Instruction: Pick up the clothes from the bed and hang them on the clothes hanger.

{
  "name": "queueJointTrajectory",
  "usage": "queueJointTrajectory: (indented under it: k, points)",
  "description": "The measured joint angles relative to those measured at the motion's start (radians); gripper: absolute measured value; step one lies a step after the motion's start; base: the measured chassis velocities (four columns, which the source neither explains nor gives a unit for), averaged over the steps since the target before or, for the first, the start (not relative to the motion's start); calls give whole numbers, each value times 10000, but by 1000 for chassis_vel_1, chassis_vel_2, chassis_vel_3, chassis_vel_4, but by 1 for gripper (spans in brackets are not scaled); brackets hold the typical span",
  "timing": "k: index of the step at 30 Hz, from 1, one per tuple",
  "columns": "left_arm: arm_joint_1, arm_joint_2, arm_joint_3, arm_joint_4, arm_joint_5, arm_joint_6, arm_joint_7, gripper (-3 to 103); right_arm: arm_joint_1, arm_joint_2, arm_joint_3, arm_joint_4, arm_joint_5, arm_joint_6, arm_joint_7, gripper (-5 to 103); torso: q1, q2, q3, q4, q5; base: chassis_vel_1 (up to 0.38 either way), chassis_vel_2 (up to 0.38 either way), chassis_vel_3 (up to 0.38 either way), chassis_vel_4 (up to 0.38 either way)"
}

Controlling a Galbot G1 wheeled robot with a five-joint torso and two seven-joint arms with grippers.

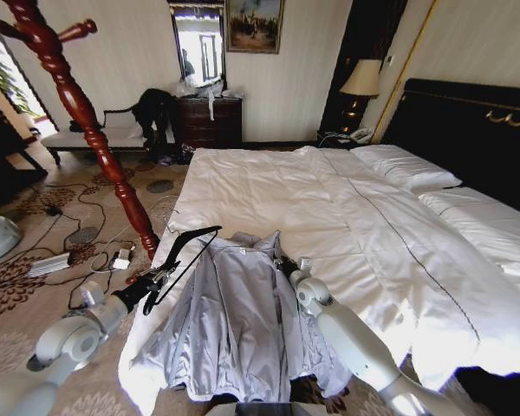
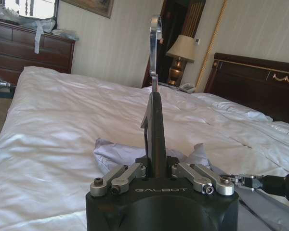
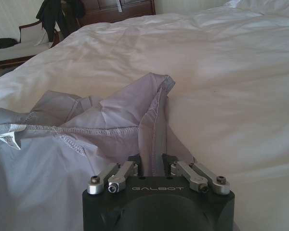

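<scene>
White rounded arms, black "GALBOT" wrist housings, apparently silver screwed linkages.

Hotel-style bedroom, wide white bed (image 1: pixel 269 186), dark headboard (image 1: pixel 468 130), bedside lamp (image 1: pixel 361 82), wooden dresser (image 1: pixel 208 121)

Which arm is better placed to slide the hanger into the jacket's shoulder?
Probably the left: its gripper is shut on the black hanger beside the collar, while the right gripper is closing on the light grey thin-fabric jacket on the white quilted bed.

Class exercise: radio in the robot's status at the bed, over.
Left gripper shut on black hanger, beside bed. Right gripper closing on grey jacket edge near collar. Jacket flat on bed, nothing in the way.
</scene>
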Motion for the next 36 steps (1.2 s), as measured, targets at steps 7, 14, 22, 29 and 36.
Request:
queueJointTrajectory:
  k: [7, 14, 22, 29, 36]
  points:
    - [-64, 13, 85, -12, -16, 0, 0, 17, 42, -38, -17, -77, -7, 18, 0, 4, 0, 0, 0, -1, 0, 0, 0, 0, 0]
    - [86, 7, 120, -58, 59, 0, 120, 17, 44, -287, 91, 131, 13, 46, 13, 0, 0, 0, 0, 1, 0, 0, 0, 0, 0]
    - [337, -11, 239, -333, 218, 0, 158, 17, -23, -943, 346, 990, 361, -34, 150, 0, 0, 0, 0, -1, 0, 0, 0, 0, 0]
    - [857, 150, 807, -825, 442, 1, 230, 17, 125, -1207, 469, 1519, 421, -62, 198, 0, 0, 0, 0, 2, 1, 0, 0, 0, 0]
    - [764, 710, 1407, -1151, -463, 249, 657, 17, 32, -1730, 570, 2594, 783, -148, 405, 0, 0, 0, 0, -1, 1, 0, 0, 0, 0]
